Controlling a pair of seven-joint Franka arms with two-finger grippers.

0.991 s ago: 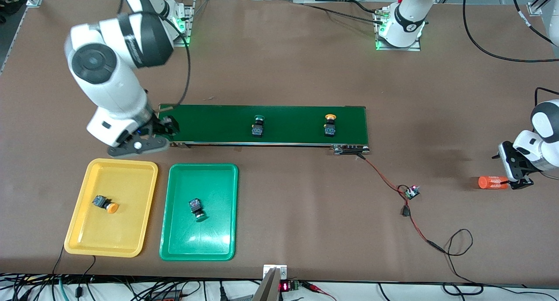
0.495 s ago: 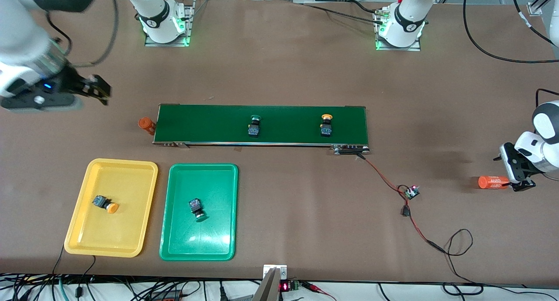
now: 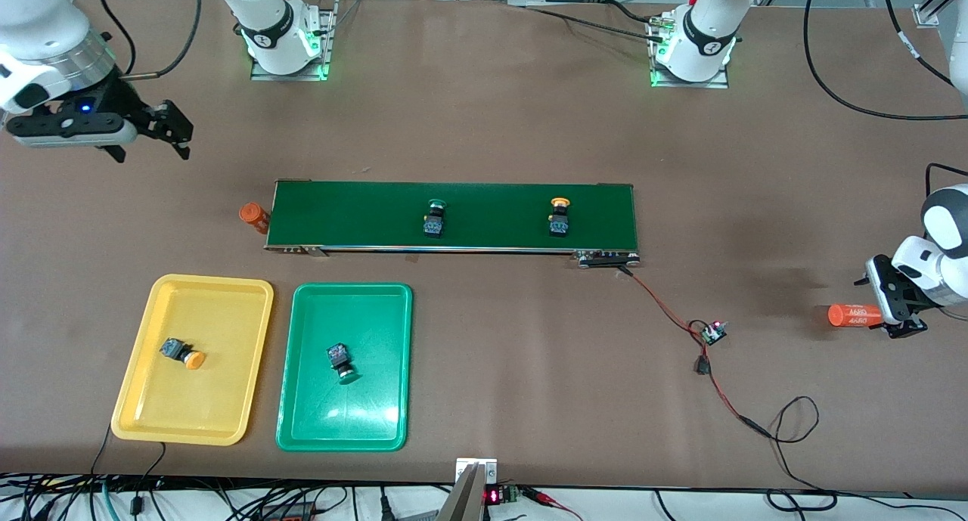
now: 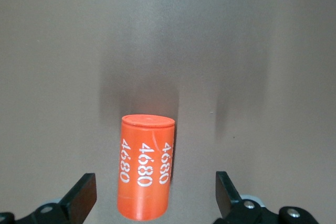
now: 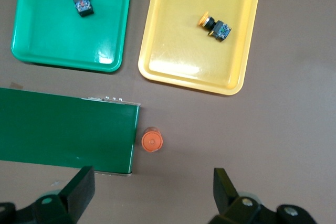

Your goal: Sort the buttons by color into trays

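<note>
I'm taking the long dark green conveyor belt (image 3: 454,216) as my reference. Two small black-bodied push buttons lie on it: the green-capped button (image 3: 435,220) near the middle, the yellow-orange-capped button (image 3: 560,218) toward the left arm's end.

Nearer the front camera than the belt, toward the right arm's end, I see the shallow yellow plastic tray (image 3: 151,407) and the shallow green plastic tray (image 3: 302,423) side by side. The yellow tray holds a second yellow-orange-capped button (image 3: 183,353), on its side. The green tray holds a second green-capped button (image 3: 340,361), also tipped over.

An upright orange cylinder (image 3: 254,216) stands just off the belt's end on the right arm's side.

The right gripper (image 3: 147,137) is up in the air over bare table off that same belt end, fingers apart, holding nothing.

The left gripper (image 3: 883,302) is low, well off the belt's other end, fingers spread either side of an orange cylinder marked 4680 (image 4: 145,170) lying on the table, not clamped.
</note>
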